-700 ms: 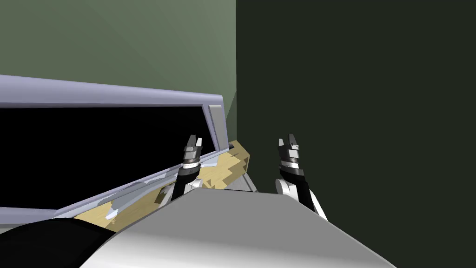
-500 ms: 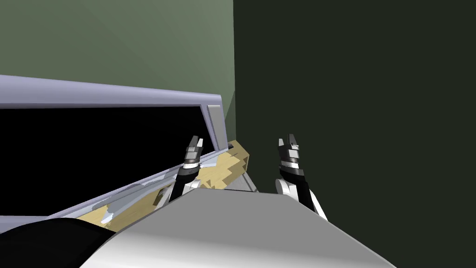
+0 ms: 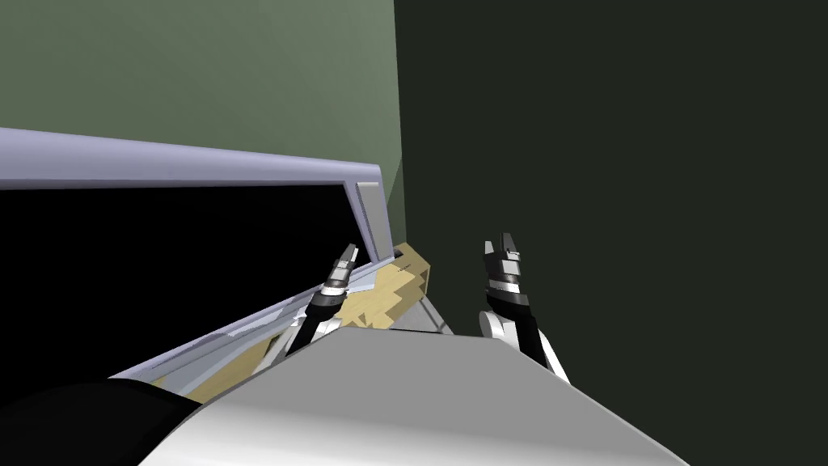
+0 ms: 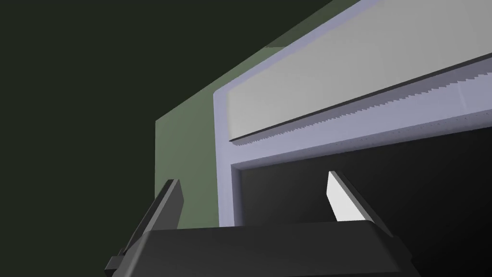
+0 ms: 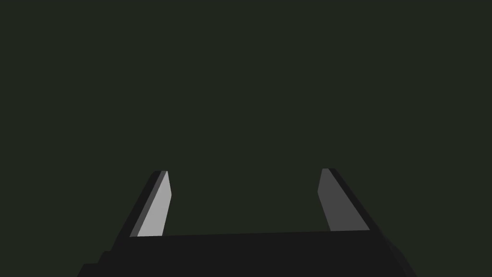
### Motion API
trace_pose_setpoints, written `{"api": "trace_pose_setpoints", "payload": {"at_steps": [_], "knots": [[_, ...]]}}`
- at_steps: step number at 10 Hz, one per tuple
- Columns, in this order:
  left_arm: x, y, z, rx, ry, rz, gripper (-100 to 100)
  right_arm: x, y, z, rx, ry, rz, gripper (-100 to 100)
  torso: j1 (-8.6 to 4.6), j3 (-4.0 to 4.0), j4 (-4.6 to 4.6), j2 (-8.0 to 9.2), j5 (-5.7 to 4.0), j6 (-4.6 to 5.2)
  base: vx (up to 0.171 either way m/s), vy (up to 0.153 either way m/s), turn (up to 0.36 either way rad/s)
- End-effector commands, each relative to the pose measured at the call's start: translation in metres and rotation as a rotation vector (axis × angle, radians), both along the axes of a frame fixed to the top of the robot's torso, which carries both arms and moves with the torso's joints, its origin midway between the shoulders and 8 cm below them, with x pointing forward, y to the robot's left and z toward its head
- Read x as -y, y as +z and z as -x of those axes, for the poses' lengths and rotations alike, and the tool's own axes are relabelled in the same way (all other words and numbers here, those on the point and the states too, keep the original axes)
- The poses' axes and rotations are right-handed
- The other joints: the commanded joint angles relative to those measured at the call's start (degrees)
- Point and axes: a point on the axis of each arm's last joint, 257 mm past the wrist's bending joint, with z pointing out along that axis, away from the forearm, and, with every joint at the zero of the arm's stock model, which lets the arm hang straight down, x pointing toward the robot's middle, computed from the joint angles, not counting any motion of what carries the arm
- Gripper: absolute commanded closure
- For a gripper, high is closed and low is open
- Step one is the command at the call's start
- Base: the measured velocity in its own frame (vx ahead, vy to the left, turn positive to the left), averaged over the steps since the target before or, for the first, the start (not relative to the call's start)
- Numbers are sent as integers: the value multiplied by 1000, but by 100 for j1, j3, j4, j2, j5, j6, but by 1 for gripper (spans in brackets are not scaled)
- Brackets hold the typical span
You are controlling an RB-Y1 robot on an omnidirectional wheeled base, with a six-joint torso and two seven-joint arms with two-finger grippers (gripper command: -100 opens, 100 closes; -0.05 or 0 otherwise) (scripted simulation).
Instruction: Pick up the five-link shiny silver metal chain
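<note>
My left gripper (image 3: 350,252) hangs open over the far end of a wood-coloured top (image 3: 402,283), close to the lower corner of a lavender window frame (image 3: 368,210). In the left wrist view its fingers (image 4: 170,197) stand wide apart with nothing between them, facing the frame's corner (image 4: 226,158) and a black area inside it. My right gripper (image 3: 505,241) is held up to the right, in front of a dark wall (image 3: 614,162), open and empty; its fingers (image 5: 156,202) are spread before that wall.
A green wall (image 3: 202,73) rises behind the window and meets the dark wall in a corner just past the wood-coloured top. The window's pane is a black area (image 3: 162,267). Pale lavender strips (image 3: 242,328) run along the sill.
My view has turned a little, so the wall corner sits further left. The left gripper has swung slightly right and lower and turned edge-on. The right arm has stayed put.
</note>
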Motion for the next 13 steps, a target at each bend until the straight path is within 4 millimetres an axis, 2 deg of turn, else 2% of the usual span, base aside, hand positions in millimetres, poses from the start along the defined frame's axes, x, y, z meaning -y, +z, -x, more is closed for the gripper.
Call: {"api": "trace_pose_setpoints", "payload": {"at_steps": [1,3,4,7,8,11,13], "knots": [[-6,-23,-6,-64,-5,-45,-100,0,0,0,0,0,0,0,0,0,0,0,0,0,-50,35,-176],[-14,-57,-13,-156,-13,-110,-100,0,0,0,0,0,0,0,2,-1,0,-1,0,1,-59,36,-250],[-13,-57,-13,-158,-18,-120,-100,0,0,0,0,0,0,0,0,0,0,0,0,1,-41,17,-57],[-32,-113,-19,-306,-20,-209,-100,0,0,0,0,0,0,0,-11,-6,-2,-11,-2,0,-35,3,-246],[-33,-115,-19,-313,-22,-219,-100,0,0,0,0,0,0,0,-12,-6,-2,-10,-3,2,-30,5,-93],[-56,-172,-18,-464,-23,-309,-100,0,0,0,0,0,0,0,-13,-8,-3,-15,-3,1,-24,-10,-282],[-68,-193,-15,-523,-21,-345,-100,0,0,0,0,0,0,0,-15,-11,-3,-20,-4,-5,-6,-12,-140]]}}
